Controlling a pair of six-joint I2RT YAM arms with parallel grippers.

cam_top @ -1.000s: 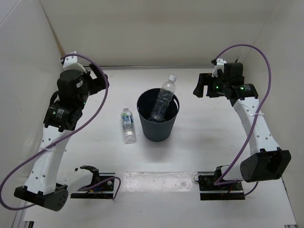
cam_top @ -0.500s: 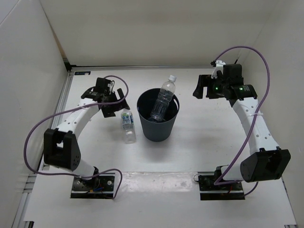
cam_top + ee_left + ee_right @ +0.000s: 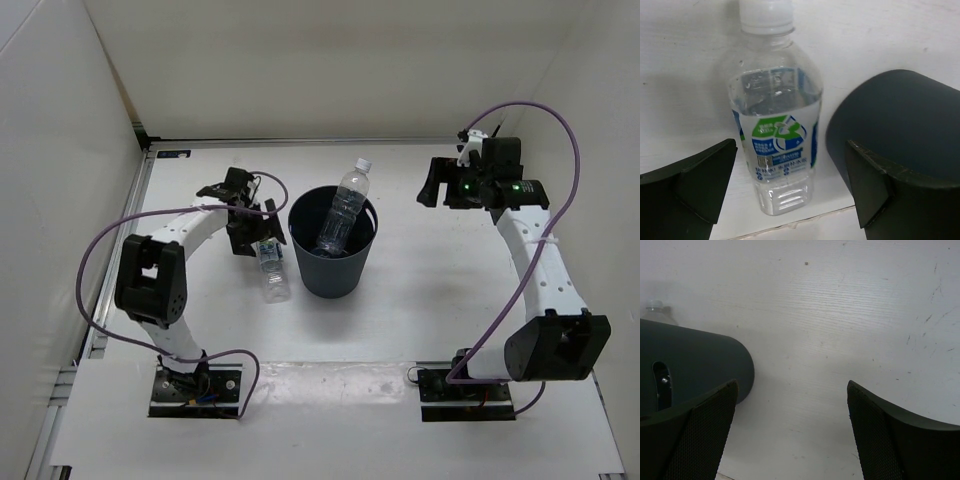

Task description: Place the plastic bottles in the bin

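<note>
Left gripper [image 3: 250, 232] hangs right over the labelled bottle [image 3: 777, 140], fingers [image 3: 695, 185] spread wide, one on each side, gripping nothing. The bottle lies flat on the worktop [image 3: 430, 290] just left of the bin [image 3: 335, 275], its long axis running between the fingers, cap at the far end, so it sits crosswise to the squeeze, which looks good. Right gripper [image 3: 437, 185] gapes empty, well apart beyond the bin, where a clear bottle [image 3: 347, 205] leans inside.

The left arm [image 3: 190, 222] and right arm [image 3: 540, 270] had white links, black joints, green lights [image 3: 467, 185], looping purple cable [image 3: 520, 104], and matte black wedge-shaped fingers [image 3: 700, 185].
</note>
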